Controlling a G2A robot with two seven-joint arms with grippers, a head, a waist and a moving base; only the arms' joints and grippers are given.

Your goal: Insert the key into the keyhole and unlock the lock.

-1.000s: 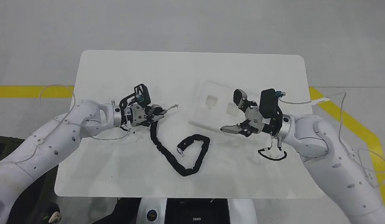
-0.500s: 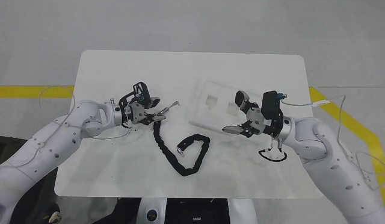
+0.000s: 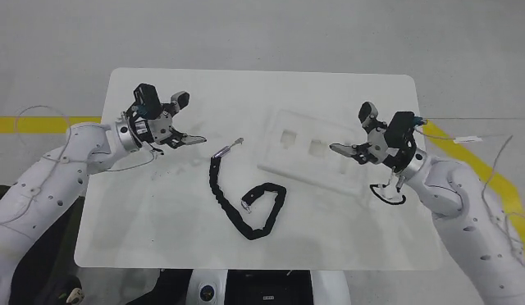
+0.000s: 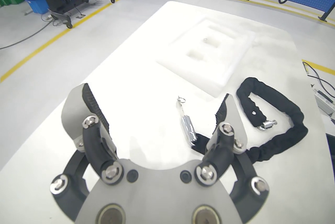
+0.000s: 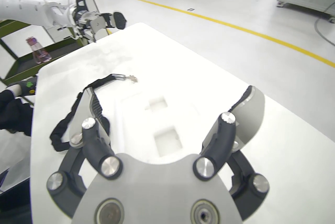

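The chain lock, in a black sleeve [image 3: 225,205], lies on the white table. Its silver cylinder [image 4: 189,127] has the key [image 4: 181,104] stuck in its end, also seen as the key [image 3: 235,145]. The chain's other end, a metal pin [image 4: 267,124], lies apart from the cylinder. My left gripper [image 3: 179,121] hangs open over the table's left part, clear of the lock, its fingers [image 4: 84,104] empty. My right gripper [image 3: 351,131] stands open over the right end of the foam tray, with nothing between its fingers [image 5: 91,102].
A white foam tray [image 3: 283,159] with two square recesses [image 5: 167,140] lies right of the lock's cylinder. The table's edges [image 3: 246,266] lie well away on most sides. Bare tabletop lies around the chain.
My left gripper has let go of the lock's cylinder, opened, and drawn back to the left. The cylinder with the key now rests on the table. My right gripper has moved right and back.
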